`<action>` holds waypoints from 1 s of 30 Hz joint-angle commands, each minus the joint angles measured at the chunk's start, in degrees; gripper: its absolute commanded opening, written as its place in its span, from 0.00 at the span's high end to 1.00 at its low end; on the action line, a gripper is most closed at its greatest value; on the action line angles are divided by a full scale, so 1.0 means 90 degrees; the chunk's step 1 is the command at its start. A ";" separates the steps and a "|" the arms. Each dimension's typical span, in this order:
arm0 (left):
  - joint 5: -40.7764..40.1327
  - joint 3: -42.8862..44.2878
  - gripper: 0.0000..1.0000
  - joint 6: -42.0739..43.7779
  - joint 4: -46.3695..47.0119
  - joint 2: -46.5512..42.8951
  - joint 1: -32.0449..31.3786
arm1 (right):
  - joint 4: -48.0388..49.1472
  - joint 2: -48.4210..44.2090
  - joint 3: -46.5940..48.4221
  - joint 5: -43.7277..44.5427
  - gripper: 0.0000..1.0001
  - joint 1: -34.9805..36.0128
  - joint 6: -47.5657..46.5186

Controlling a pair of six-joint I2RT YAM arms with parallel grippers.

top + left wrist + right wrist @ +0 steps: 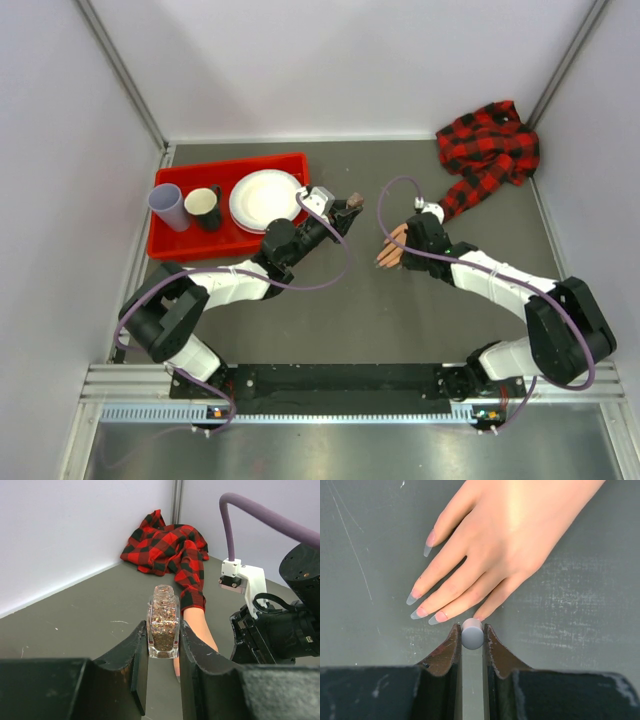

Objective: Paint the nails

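At table centre, mannequin hand [520, 525] palm down on grey table [580, 610], plaid sleeve [190, 575] behind; its nails [428, 544] just ahead of right gripper [472, 639], pinching a grey round-ended handle [472, 633]; left gripper [163, 647] clamps upright clear glitter-filled polish bottle [163, 622] nearby

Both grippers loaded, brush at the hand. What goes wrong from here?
1. The bottle in the left gripper shows no cap; any tilt may spill polish.
2. The brush handle in the right gripper hides its tip, right by a fingertip of the hand, so it may smear skin, not the nails.
3. Pressing could push the hand aside.
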 commanded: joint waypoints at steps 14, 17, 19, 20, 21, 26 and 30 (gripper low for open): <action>0.0064 0.0037 1.00 -0.0094 0.0461 -0.0039 0.0028 | -0.0050 -0.0221 0.0174 0.0421 1.00 0.0062 0.0101; 0.0064 0.0037 1.00 -0.0094 0.0461 -0.0049 0.0028 | -0.0069 -0.0163 0.0223 0.0431 1.00 0.0053 0.0111; 0.0064 0.0028 1.00 -0.0094 0.0471 -0.0049 0.0028 | -0.0089 -0.0124 0.0242 0.0373 1.00 0.0062 0.0073; 0.0064 0.0037 1.00 -0.0094 0.0471 -0.0059 0.0028 | -0.0089 -0.0095 0.0252 0.0343 1.00 0.0062 0.0063; 0.0064 0.0028 1.00 -0.0094 0.0471 -0.0049 0.0028 | -0.0079 -0.0094 0.0252 0.0324 1.00 0.0062 0.0063; 0.0054 0.0037 1.00 -0.0085 0.0471 -0.0059 0.0028 | -0.0069 -0.0104 0.0223 0.0226 1.00 0.0062 -0.0006; 0.0054 0.0037 1.00 -0.0094 0.0471 -0.0049 0.0028 | -0.0021 -0.0065 0.0233 0.0119 1.00 0.0062 -0.0045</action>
